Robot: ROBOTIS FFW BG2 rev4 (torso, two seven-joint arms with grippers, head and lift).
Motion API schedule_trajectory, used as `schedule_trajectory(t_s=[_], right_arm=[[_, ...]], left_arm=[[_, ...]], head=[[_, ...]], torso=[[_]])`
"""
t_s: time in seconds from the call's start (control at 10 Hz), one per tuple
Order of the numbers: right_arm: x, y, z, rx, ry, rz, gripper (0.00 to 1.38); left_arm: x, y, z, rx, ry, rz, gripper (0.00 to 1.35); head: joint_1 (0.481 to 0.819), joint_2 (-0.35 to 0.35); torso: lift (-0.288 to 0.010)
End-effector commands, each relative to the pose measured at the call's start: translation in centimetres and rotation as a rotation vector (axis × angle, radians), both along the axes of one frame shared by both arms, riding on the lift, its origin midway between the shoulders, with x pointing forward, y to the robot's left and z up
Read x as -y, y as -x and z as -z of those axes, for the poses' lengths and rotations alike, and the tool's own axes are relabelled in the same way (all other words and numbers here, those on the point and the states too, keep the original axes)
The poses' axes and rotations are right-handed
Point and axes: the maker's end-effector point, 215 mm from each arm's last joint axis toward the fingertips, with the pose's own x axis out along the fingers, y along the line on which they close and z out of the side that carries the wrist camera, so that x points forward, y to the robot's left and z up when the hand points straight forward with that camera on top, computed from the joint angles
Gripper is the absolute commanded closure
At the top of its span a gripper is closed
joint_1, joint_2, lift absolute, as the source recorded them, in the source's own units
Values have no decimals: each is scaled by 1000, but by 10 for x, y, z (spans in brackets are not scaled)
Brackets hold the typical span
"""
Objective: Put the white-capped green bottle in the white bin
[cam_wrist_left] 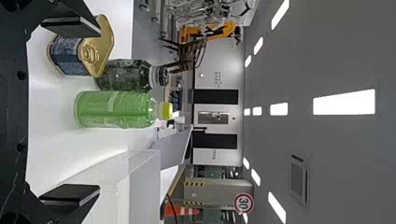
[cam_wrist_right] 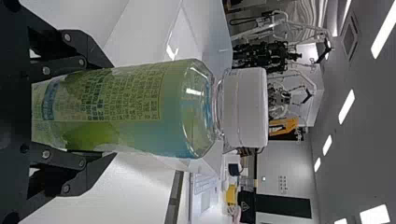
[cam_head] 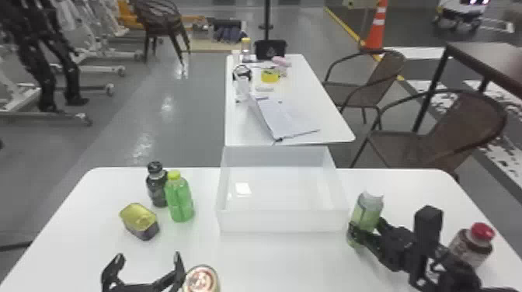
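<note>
Just right of the white bin (cam_head: 283,221), my right gripper (cam_head: 365,229) is shut on the white-capped green bottle (cam_head: 368,211), which stands nearly upright, low over or on the table. In the right wrist view the bottle (cam_wrist_right: 126,109) lies between the fingers of my right gripper (cam_wrist_right: 93,112), its white cap pointing away from the palm. My left gripper (cam_head: 145,268) is parked open near the table's front edge; in the left wrist view the space between the fingertips of this gripper (cam_wrist_left: 70,112) holds nothing.
Left of the bin stand a yellow-capped green bottle (cam_head: 180,202), a dark bottle (cam_head: 156,190) and a gold-topped can (cam_head: 140,221). A round can (cam_head: 202,280) is beside my left gripper. A red-capped bottle (cam_head: 470,244) stands at the right, behind the right arm.
</note>
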Motion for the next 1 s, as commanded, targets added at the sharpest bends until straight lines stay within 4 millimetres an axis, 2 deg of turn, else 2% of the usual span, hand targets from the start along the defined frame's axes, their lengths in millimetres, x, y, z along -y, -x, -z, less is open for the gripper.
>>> schedule_trajectory(t_s=[0.0,0.2,0.4,0.6,0.7,0.9], right_arm=[[1,2,-4,11,-2,7,869],[9,10,-11,30,-20,45,869],[21,30,-27,38,-29,97,869],[20,42,-52,25,-55,117,869],[16,41,-63,7,-92,116,869],[11,24,-96,38,-138,126,868]], left_arm=[[0,0,1,-2,5,-2,125],[1,-1,1,-2,7,-1,125],[0,-1,3,-3,14,-3,125],[-1,0,4,-5,23,-6,125],[-2,0,4,-5,24,-8,125],[0,-2,4,-3,25,-5,125]], head=[[549,0],[549,0],[549,0],[549,0],[549,0],[549,0]], torso=[[-100],[-100],[-100],[-100],[-100],[-100]])
